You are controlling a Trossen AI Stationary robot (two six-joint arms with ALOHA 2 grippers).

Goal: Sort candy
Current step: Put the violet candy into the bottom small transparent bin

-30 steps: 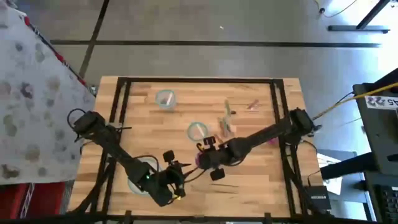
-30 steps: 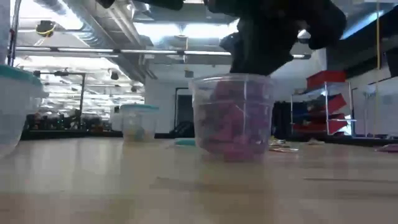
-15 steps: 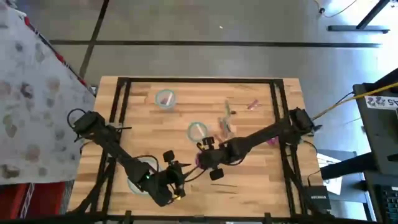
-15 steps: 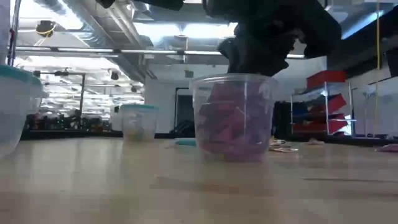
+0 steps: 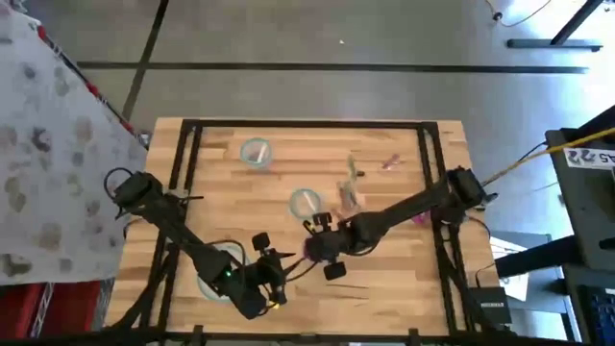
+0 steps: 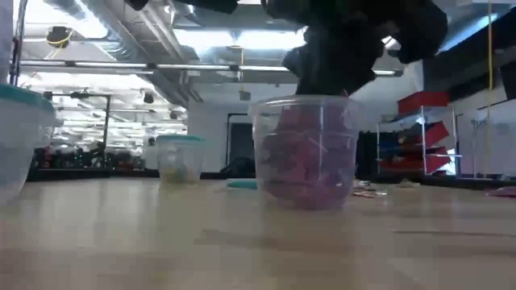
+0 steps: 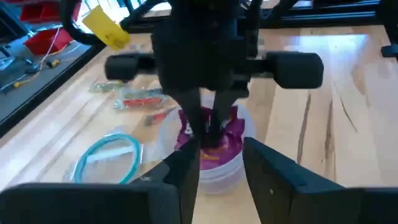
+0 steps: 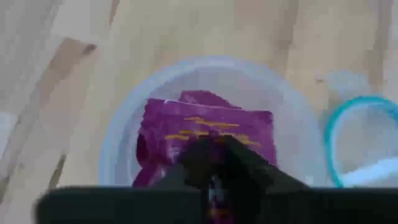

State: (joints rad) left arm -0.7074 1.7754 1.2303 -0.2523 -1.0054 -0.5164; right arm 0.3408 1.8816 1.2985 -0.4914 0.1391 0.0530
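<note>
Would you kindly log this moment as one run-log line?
right gripper: shut, inside clear cup on purple candy packets | left gripper: waiting beside cup | loose candy: still on table

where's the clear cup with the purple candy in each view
High view: the clear cup is near the table's middle front, mostly hidden under the right gripper.
Low view: centre.
Left wrist view: centre.
Right wrist view: fills the middle.
Shared landmark: the purple candy inside it.
</note>
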